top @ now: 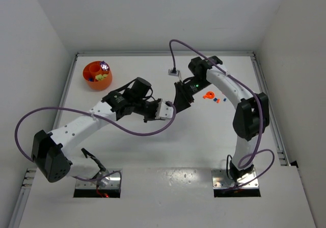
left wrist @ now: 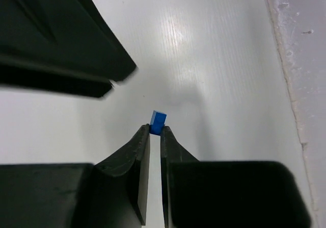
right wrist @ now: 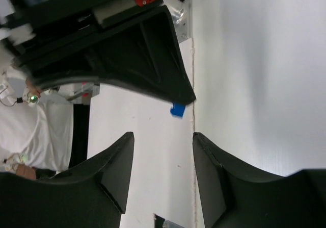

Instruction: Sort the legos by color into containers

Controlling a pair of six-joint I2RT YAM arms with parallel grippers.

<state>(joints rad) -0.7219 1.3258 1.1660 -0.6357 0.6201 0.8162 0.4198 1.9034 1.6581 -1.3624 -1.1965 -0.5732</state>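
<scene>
My left gripper [top: 166,110] is at the table's middle, shut on a tiny blue brick [left wrist: 158,122] pinched at its fingertips [left wrist: 144,136] above the white table. My right gripper [top: 179,102] is open and empty, right beside it; its dark fingers [left wrist: 76,59] fill the upper left of the left wrist view. In the right wrist view the blue brick [right wrist: 178,110] sits beyond my open right gripper [right wrist: 163,138], under the left gripper's tip. The orange bowl [top: 94,81] stands at the far left with several bricks of mixed colours inside. An orange piece [top: 209,95] and two small blue bricks [top: 219,100] lie right of centre.
A small grey camera [top: 174,73] with a purple cable is mounted on the right arm's wrist. White walls enclose the table; a raised rail [top: 265,85] runs along the right edge. A purple cable [top: 132,131] loops over the left arm.
</scene>
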